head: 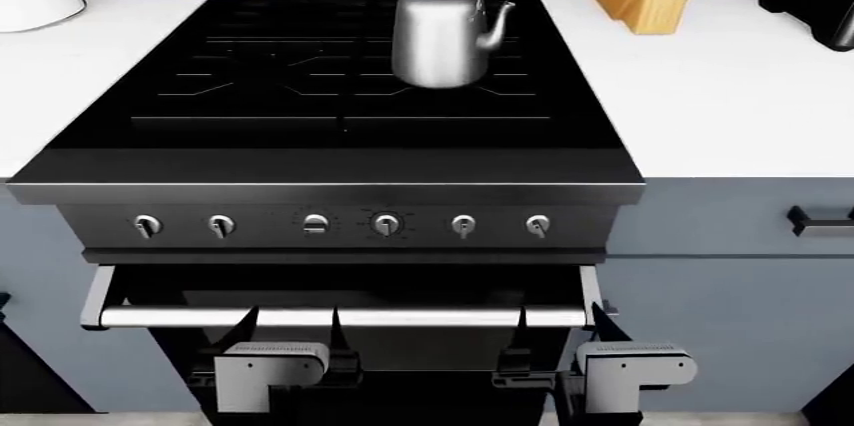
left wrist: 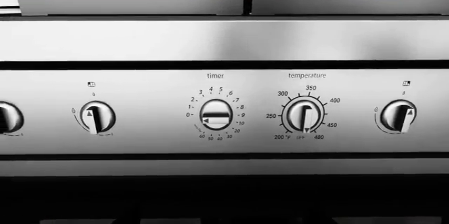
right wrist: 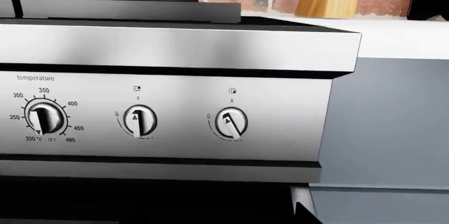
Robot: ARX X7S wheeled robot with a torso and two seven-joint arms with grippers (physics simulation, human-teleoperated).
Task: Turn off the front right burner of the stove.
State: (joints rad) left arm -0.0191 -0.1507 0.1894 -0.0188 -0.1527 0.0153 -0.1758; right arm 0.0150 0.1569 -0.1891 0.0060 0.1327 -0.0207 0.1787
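Six stove knobs in head view; dial numerals wrist-only; hand states unclear.

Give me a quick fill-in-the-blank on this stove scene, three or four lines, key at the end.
1. The stove front panel carries ____ knobs in a row in the head view.
2. The dial left of the temperature knob is labelled ____.
3. A silver ____ stands on the black cooktop.
4. On the counter right of the stove stands a wooden ____ block.

Missing words: six; timer; kettle; knife
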